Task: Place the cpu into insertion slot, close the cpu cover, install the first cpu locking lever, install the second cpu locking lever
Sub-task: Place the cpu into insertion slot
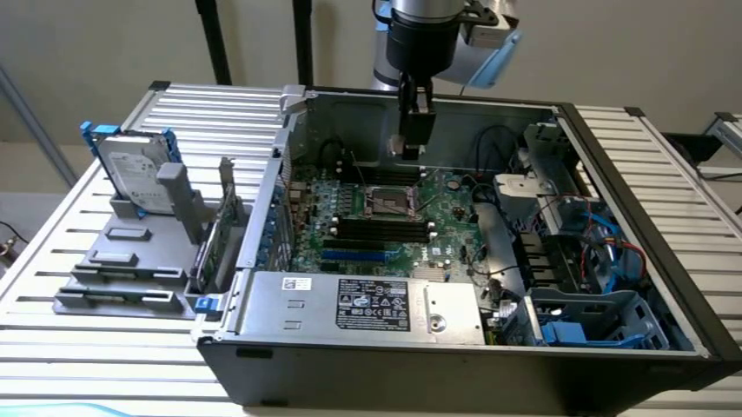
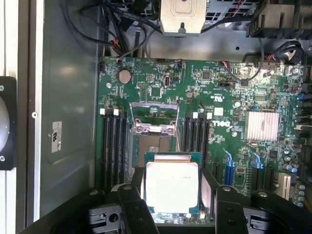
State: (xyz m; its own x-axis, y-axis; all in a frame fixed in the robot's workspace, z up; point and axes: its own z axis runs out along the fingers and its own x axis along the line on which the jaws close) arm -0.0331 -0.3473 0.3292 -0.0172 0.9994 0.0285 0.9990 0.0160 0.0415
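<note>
I've got the gripper [image 2: 173,197] pinching the chip [image 2: 171,183] by two opposite edges above the board, near the open socket [image 2: 153,146], so I'd square its corners to the rim and keep it level, clear of the raised cover [image 2: 153,121].

One cpu [image 2: 171,187], one insertion slot [image 2: 154,145], one cpu cover [image 2: 155,128].

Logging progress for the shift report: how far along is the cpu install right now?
Done: nothing is seated yet; the slot lies bare with the cover raised. In hand: the gripper holds the cpu above the board, not yet in the slot. Left: seating the cpu, closing the cover, both levers.
</note>
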